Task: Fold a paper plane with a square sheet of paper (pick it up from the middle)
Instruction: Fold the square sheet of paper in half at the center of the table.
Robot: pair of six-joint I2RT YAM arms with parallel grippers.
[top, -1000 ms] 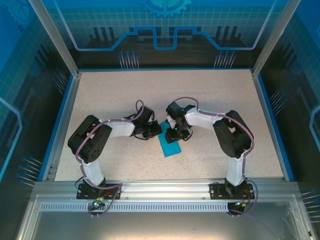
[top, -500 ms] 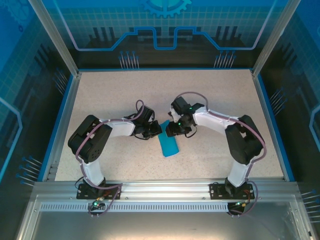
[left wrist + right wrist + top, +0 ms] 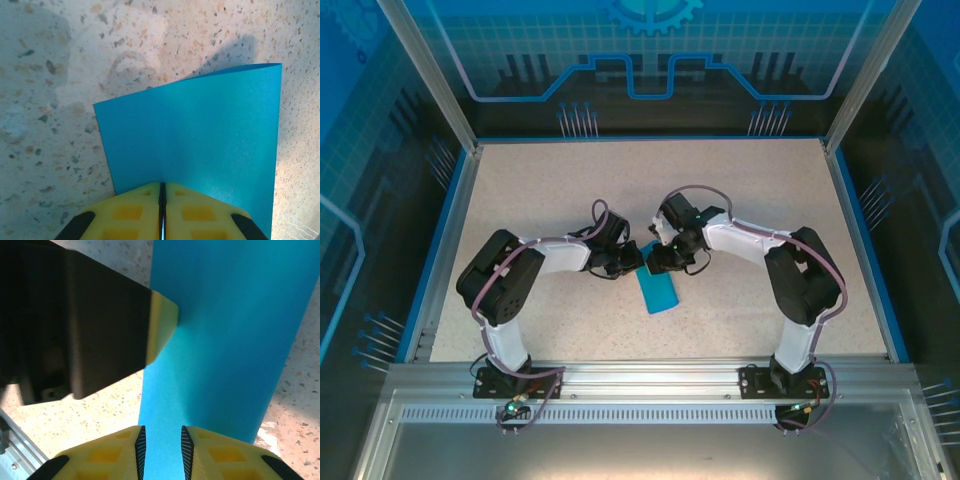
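We see the left gripper (image 3: 162, 187) pinching the blue paper (image 3: 200, 130) at its edge; the right gripper (image 3: 161, 435) has jaws slightly apart, any contact unclear.

Both arms reach in from the near edge and bend toward the middle, so their wrists nearly meet. The left arm (image 3: 545, 256) lies low with its elbow out to the left. The left gripper (image 3: 162, 186) has its yellow pads pressed together, pinching the edge of the blue paper (image 3: 200, 135). The right arm (image 3: 760, 245) arches in from the right. The right gripper (image 3: 162, 435) faces the left fingertip (image 3: 161, 325), its pads a narrow gap apart, with paper showing in the gap.
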